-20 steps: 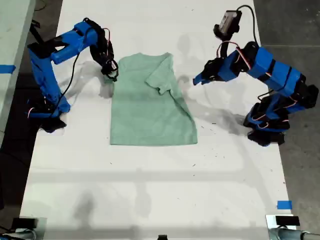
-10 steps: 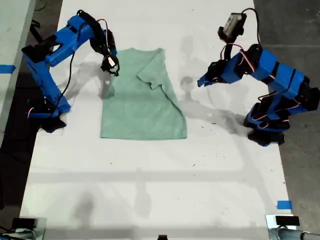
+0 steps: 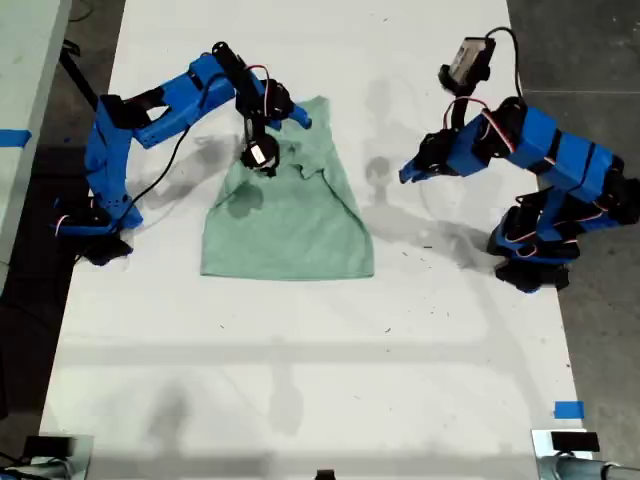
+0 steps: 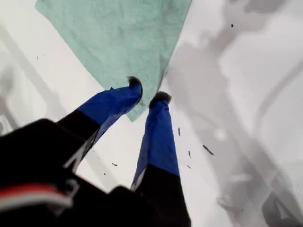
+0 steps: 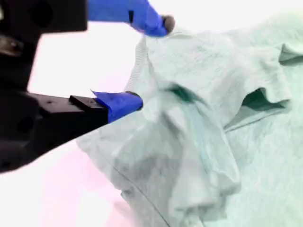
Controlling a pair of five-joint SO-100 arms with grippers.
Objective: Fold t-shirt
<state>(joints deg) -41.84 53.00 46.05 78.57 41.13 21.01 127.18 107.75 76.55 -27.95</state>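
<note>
my second hand [image 5: 151, 61] spread over t-shirt [image 5: 213, 118] | my first hand [image 4: 147, 94] slightly parted, clear

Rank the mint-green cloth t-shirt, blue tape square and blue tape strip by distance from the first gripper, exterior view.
From my first gripper:
1. Mint-green cloth t-shirt, just toward the exterior view's left.
2. Blue tape square, exterior view's lower right.
3. Blue tape strip, exterior view's left edge.
</note>
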